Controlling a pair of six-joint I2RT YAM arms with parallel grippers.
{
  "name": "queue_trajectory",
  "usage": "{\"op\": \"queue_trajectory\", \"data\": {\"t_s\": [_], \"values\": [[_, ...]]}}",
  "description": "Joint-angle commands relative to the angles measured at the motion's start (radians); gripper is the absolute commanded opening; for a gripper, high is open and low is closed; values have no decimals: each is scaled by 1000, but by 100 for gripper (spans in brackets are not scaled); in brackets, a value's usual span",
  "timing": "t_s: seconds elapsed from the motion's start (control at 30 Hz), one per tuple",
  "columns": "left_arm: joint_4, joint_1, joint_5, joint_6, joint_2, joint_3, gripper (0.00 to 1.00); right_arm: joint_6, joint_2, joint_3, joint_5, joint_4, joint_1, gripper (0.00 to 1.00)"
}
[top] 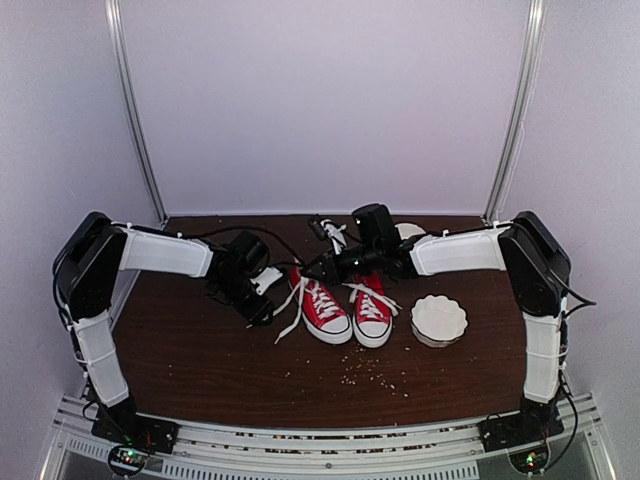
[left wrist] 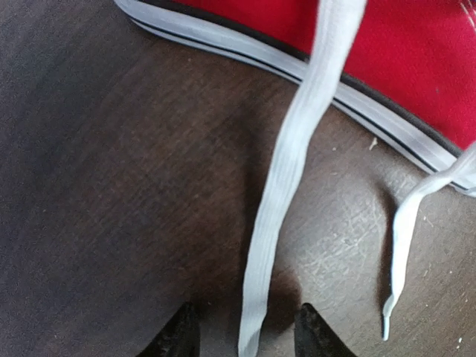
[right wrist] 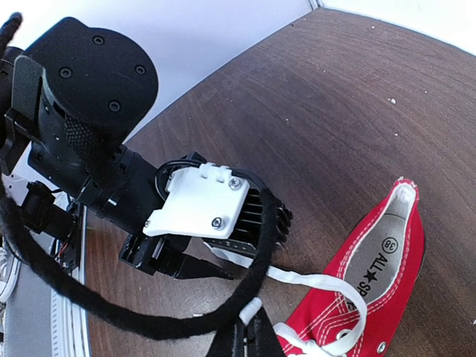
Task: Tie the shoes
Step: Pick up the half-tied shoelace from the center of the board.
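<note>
Entry: you had the shoes (top: 345, 308) side by side on the table (top: 190, 350), toes toward the arm bases, laces undone.

- Left gripper (top: 265, 312): low over the wood, just beside the pair on the left-arm side. Its wrist view showed the fingertips (left wrist: 182, 335) spread apart. One white lace (left wrist: 286, 171) ran down between them off the red canvas, with a gap on each side.
- A second lace end (left wrist: 394, 253) lay on the wood by the white sole.
- Right gripper (top: 312, 270): over the heel end of the pair. Only a dark sliver of its fingers showed in its own view, next to a loop of lace. You could not tell whether they were spread or pinching.
- White scalloped bowl (top: 440, 299): near the pair on the right-arm side, not touching. Its inside looked plain white from above.
- Crumbs (top: 375, 375): scattered just in front of the toes.
</note>
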Motion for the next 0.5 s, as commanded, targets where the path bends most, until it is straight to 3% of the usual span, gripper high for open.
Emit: {"op": "queue_trajectory", "data": {"t_s": [0.0, 0.23, 0.33, 0.47], "values": [[-110, -3, 46, 28, 51, 28, 43, -14, -40, -10, -14, 0, -4, 0], [-176, -22, 53, 48, 100, 62, 19, -11, -33, -6, -11, -5, -2, 0], [-180, -29, 66, 58, 108, 67, 0, -11, -35, -8, -8, -8, -1, 0], [-158, -29, -10, 26, 77, 49, 0, -12, -39, -9, -18, 2, -1, 0]]}}
